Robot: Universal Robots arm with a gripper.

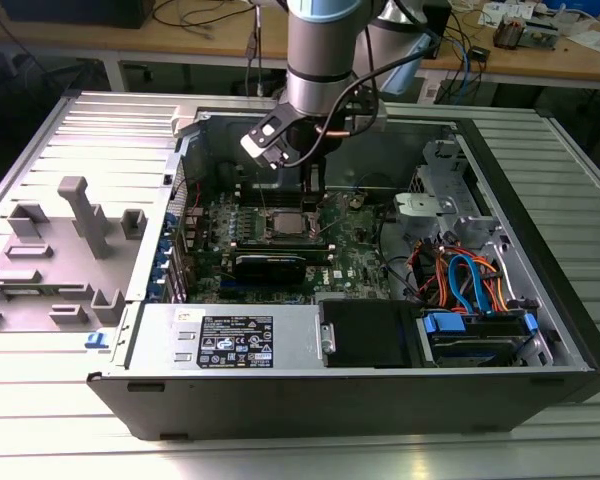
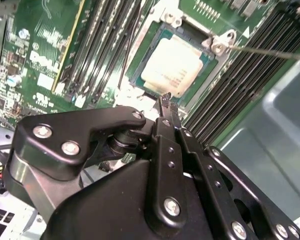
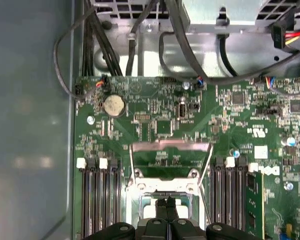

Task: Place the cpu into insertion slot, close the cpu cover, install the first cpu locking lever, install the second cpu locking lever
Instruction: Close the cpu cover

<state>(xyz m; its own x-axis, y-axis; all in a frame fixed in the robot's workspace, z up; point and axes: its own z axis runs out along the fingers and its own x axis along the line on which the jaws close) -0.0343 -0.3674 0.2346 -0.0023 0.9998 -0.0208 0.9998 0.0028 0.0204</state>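
Cpu (image 2: 176,67) flat in insertion slot (image 2: 216,44), top up

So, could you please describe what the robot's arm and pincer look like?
The arm is a silver-grey cylinder with a pale blue band, and black cables loop around its wrist. A small white-and-black camera block is mounted beside the wrist. The pincer is matte black, built of jointed linkage bars fastened with silver screws and tapering to slim tips.
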